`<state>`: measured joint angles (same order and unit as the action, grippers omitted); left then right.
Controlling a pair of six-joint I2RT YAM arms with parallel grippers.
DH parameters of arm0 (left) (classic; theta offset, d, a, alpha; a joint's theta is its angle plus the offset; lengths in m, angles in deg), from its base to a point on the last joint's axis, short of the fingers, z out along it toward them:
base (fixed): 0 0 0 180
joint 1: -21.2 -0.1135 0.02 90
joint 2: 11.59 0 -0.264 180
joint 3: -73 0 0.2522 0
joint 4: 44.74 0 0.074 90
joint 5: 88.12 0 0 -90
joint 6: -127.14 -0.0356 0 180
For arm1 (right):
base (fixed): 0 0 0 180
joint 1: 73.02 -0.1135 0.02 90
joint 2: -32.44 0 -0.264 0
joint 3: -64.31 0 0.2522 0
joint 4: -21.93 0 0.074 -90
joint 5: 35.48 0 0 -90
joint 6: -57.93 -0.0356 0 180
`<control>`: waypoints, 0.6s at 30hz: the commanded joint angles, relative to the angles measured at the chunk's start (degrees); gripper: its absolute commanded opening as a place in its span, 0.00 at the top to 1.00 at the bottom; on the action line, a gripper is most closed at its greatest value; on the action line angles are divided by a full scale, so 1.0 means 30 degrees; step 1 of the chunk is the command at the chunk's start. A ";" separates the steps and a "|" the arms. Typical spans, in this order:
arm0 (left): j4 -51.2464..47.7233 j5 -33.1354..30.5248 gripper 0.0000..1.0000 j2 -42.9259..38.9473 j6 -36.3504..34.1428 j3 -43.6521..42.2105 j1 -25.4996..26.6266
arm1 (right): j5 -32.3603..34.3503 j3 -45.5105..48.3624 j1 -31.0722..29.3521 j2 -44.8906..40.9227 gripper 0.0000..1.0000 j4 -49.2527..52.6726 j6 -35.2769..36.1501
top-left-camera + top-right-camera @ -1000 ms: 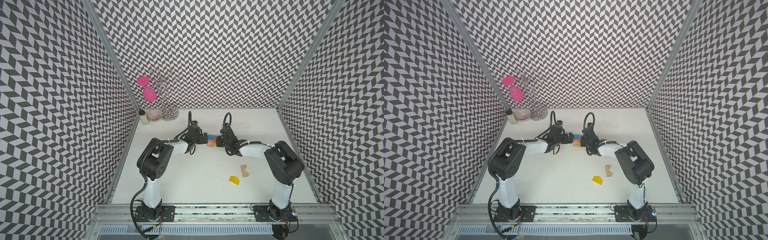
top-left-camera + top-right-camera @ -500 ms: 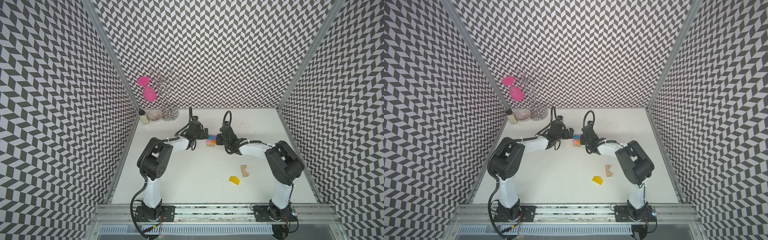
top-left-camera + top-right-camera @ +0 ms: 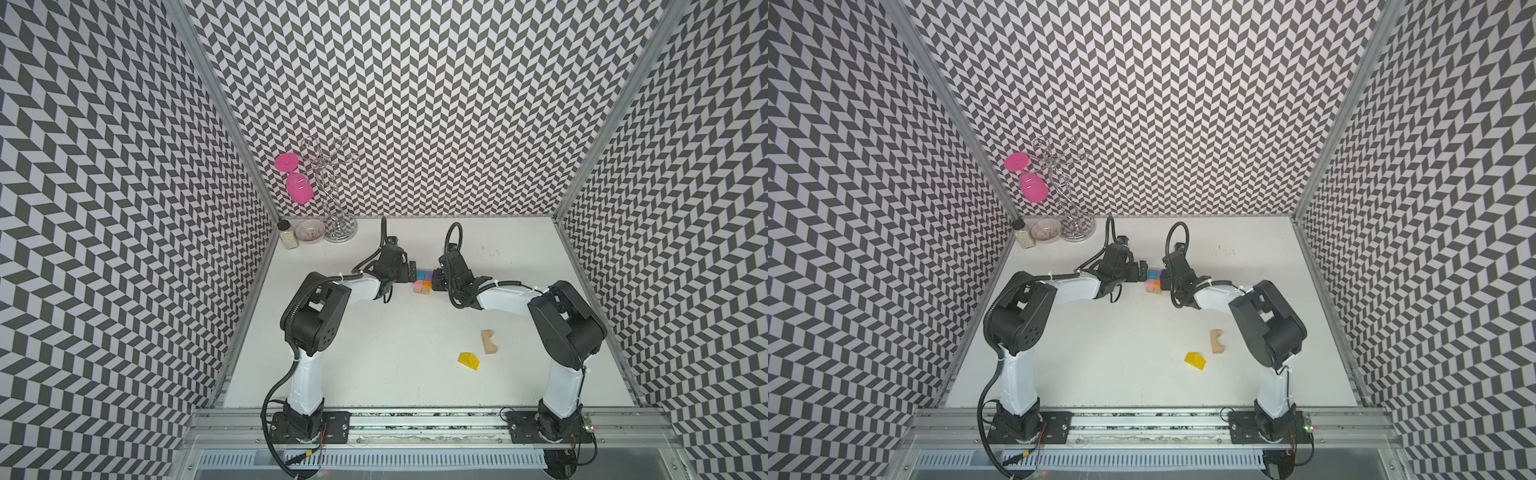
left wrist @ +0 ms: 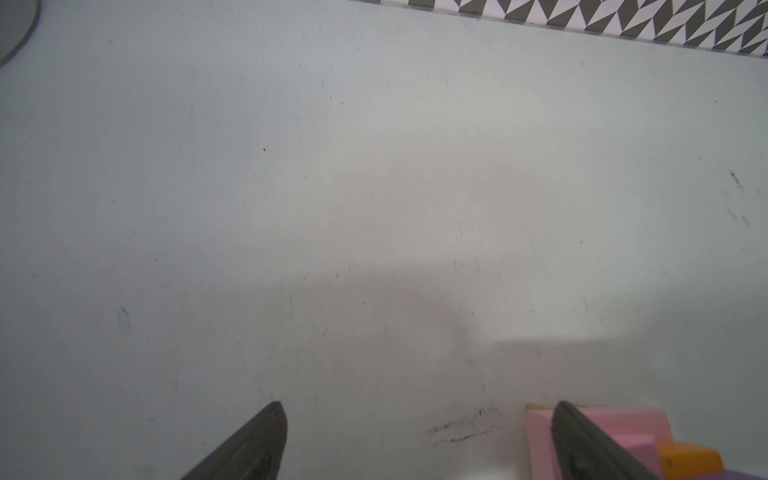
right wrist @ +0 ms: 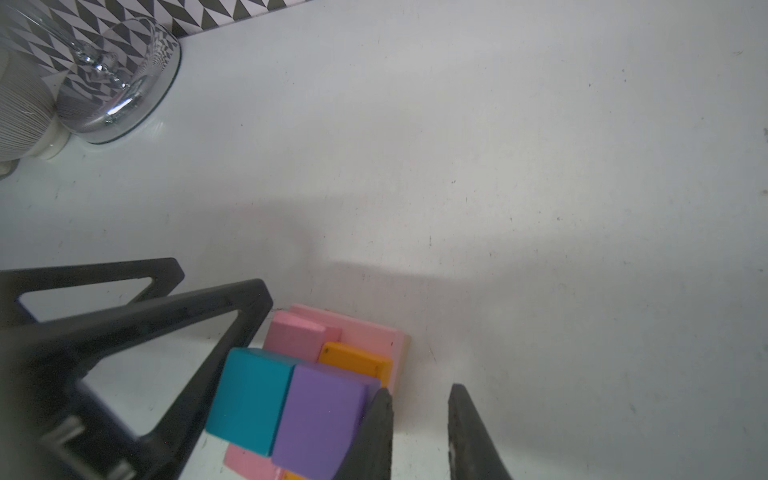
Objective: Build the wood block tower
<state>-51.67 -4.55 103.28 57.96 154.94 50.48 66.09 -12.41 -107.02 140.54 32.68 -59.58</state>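
The tower stands mid-table: tan base, pink slabs, an orange slab, then a teal cube and a purple cube side by side on top. My left gripper is open at the tower's left, one finger in front of the pink slab. My right gripper is partly open and empty, one finger against the purple cube's side. A yellow roof-shaped piece and a tan arch lie loose at the front right.
In the back left corner stand a chrome rack with a pink goblet hanging from it, a small bowl and a shaker jar. Patterned walls close in three sides.
My left gripper drew back a little from the tower and has come back beside it. The right arm and the blocks have hardly moved.
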 commanded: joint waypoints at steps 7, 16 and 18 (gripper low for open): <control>-0.0109 -0.0169 0.00 0.0031 -0.0201 0.0477 0.0189 | -0.0246 -0.0719 -0.0093 0.0209 0.76 -0.0521 -0.0065; -0.0196 -0.0323 0.00 0.0031 -0.0244 0.0590 0.0186 | -0.0189 -0.0725 -0.0268 0.0216 0.76 -0.0440 -0.0201; -0.0240 -0.0315 0.00 0.0030 -0.0260 0.0638 0.0195 | -0.0152 -0.0614 -0.0294 0.0138 0.76 -0.0421 -0.0293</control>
<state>-51.84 -4.79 103.28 57.57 155.08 50.48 65.53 -13.18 -107.08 140.54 32.71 -59.62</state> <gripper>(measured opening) 0.999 0.241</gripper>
